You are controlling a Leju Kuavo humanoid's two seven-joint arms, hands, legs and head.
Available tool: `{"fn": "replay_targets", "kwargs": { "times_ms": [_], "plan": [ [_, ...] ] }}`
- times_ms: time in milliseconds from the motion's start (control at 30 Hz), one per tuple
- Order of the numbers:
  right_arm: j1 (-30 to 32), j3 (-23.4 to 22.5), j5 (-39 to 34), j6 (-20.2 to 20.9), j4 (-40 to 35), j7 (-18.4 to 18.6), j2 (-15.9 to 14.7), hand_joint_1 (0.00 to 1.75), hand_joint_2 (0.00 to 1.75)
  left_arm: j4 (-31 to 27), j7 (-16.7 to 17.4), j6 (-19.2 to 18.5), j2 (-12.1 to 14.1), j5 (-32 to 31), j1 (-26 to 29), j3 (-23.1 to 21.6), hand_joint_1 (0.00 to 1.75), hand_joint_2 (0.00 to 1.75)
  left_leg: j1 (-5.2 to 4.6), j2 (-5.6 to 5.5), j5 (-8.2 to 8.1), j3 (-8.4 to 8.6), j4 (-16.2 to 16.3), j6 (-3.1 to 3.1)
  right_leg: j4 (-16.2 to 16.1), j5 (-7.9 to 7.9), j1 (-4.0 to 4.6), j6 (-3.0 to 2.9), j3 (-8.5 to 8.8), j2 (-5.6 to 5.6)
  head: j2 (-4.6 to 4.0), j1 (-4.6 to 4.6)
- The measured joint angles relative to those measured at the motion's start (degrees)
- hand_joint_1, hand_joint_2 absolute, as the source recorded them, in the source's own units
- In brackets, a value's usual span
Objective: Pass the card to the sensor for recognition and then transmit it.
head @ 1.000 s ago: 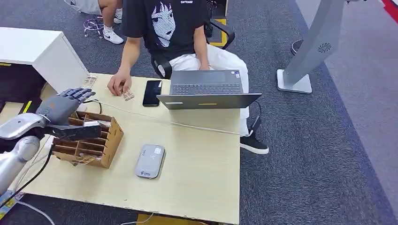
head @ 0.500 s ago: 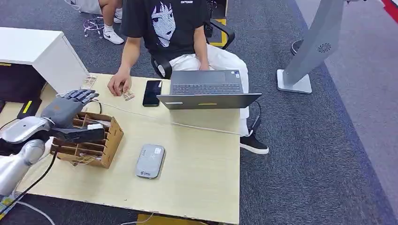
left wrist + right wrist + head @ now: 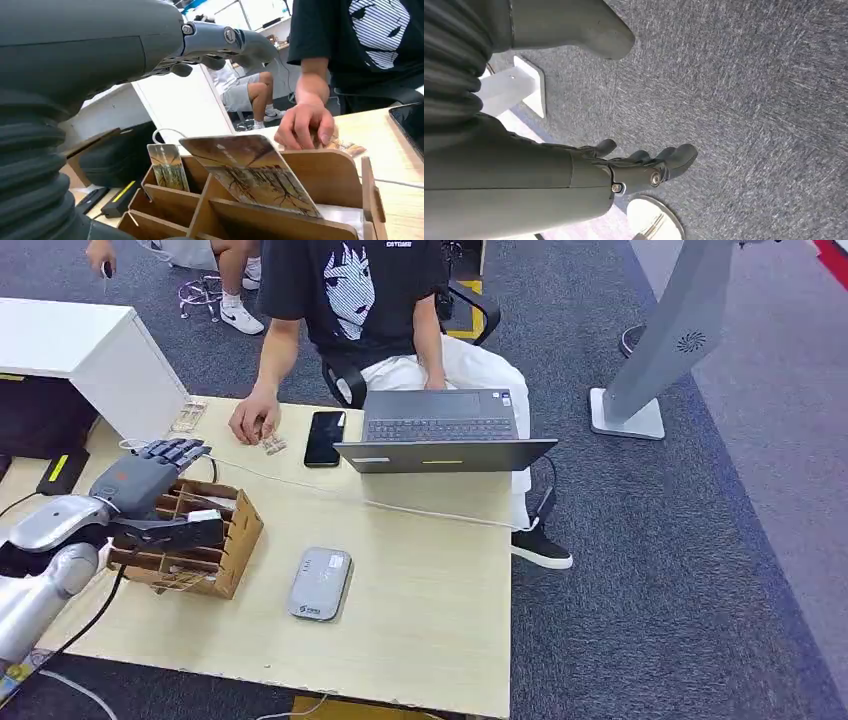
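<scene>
Left hand (image 3: 140,480), fingers spread and empty, poised at frame left over wooden rack (image 3: 228,550) of upright cards (image 3: 250,172), ready for picking; sensor (image 3: 320,583) mid-bench (image 3: 430,610); right hand (image 3: 634,162) empty, fingers loosely apart.

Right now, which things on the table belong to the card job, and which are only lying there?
Job: picture-printed cards in the brown wooden slotted holder; flat grey card sensor; left hand.
Lying about: grey open laptop; black phone; white cable.

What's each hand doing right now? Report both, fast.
Left hand: open, fingers spread above the wooden card holder, holding nothing.
Right hand: open, empty, above the carpet.
</scene>
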Motion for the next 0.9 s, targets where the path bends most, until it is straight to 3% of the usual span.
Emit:
{"fn": "replay_targets", "kwargs": {
  "times_ms": [733, 767, 800, 900],
  "plan": [
    [0.0, 0.0, 0.1, -0.1, 0.0, 0.4, 0.0, 0.00, 1.75, 0.2, 0.5, 1.7, -0.9, -0.2, 2.5, 1.2, 0.00, 1.75, 0.00, 0.00, 0.00, 0.00, 0.0, 0.00, 0.0, 0.00, 0.00, 0.00, 0.00, 0.00, 0.00, 0.00],
    [0.0, 0.0, 0.1, -0.1, 0.0, 0.4, 0.1, 0.00, 1.75, 0.2, 0.5, 1.7, -1.0, -0.2, 2.5, 1.2, 0.51, 1.75, 0.00, 0.00, 0.00, 0.00, 0.0, 0.00, 0.0, 0.00, 0.00, 0.00, 0.00, 0.00, 0.02, 0.02],
    [0.0, 0.0, 0.1, -0.1, 0.0, 0.4, 0.1, 0.00, 1.75, 0.2, 0.6, 1.7, -1.0, -0.2, 2.6, 1.2, 1.75, 1.75, 0.00, 0.00, 0.00, 0.00, 0.0, 0.00, 0.0, 0.00, 0.00, 0.00, 0.00, 0.00, 0.00, 0.00],
    [0.0, 0.0, 0.0, 0.0, 0.0, 0.3, 0.2, 0.00, 1.75, 0.2, 1.3, 2.7, -1.5, -1.5, 2.6, 1.9, 1.75, 1.75, 0.00, -0.01, 0.00, 0.00, 0.0, 0.00, 0.0, 0.00, 0.00, 0.00, 0.00, -0.01, 0.00, 0.02]
  ]
}}
